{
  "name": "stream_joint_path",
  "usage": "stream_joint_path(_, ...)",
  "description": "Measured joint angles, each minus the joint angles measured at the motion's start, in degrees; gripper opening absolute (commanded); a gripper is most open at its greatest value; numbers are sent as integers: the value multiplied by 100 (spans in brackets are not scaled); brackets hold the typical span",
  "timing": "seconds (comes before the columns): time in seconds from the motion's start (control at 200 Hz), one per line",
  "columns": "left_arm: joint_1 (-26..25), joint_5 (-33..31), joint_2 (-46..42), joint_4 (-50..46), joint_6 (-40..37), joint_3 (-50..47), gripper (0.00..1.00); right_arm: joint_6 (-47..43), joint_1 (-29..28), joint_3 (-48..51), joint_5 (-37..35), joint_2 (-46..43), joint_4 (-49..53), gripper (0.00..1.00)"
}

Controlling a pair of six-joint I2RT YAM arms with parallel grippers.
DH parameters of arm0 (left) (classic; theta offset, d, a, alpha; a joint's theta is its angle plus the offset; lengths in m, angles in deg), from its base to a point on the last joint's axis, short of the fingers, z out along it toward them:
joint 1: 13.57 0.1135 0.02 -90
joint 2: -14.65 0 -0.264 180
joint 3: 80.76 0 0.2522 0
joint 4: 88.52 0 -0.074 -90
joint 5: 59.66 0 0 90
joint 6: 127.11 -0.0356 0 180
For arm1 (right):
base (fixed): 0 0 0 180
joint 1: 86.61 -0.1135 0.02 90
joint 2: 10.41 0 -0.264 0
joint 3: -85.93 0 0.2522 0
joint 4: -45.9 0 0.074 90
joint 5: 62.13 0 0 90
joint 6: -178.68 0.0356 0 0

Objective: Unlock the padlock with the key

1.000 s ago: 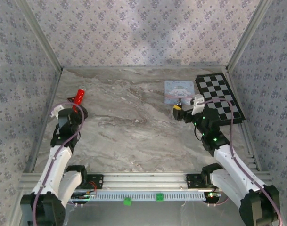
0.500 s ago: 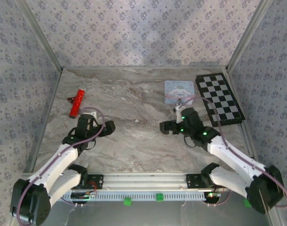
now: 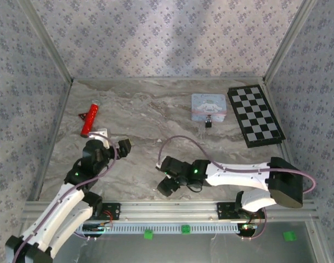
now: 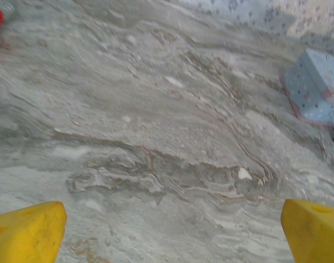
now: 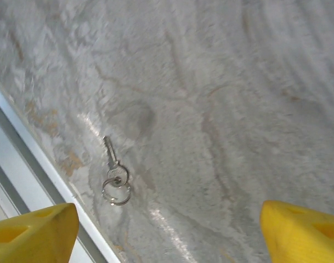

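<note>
Right claw (image 5: 167,230): fingers wide apart, holding nothing, poised over the key.
Key (image 5: 113,164): on a small ring, flat on the table (image 3: 156,126), just beside the near rail (image 5: 16,156).
Left claw (image 4: 169,233): fingers wide apart, empty, above bare table at near left.
Padlock (image 3: 208,123): small and dark, far right, just beside the near edge of the blue tin (image 3: 209,106), well apart from the key.
Progress: seemingly nothing done; grasping the key, carrying it, inserting and turning all remain.
Count: two claws, one key, one padlock, one tin.
</note>
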Motion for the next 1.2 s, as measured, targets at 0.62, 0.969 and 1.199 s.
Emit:
stream_joint_path(0.62, 2, -671, -713, -476, 31, -192, 100, 90, -446, -752, 310, 1261, 280, 49)
stream_joint_path(0.969, 2, -673, -608, -535, 70, -192, 100, 48, -601, -1117, 247, 1875, 595, 37)
stream_joint_path(1.199, 2, -695, -544, -560, 76, -192, 100, 52, -612, -1180, 79, 1976, 750, 24)
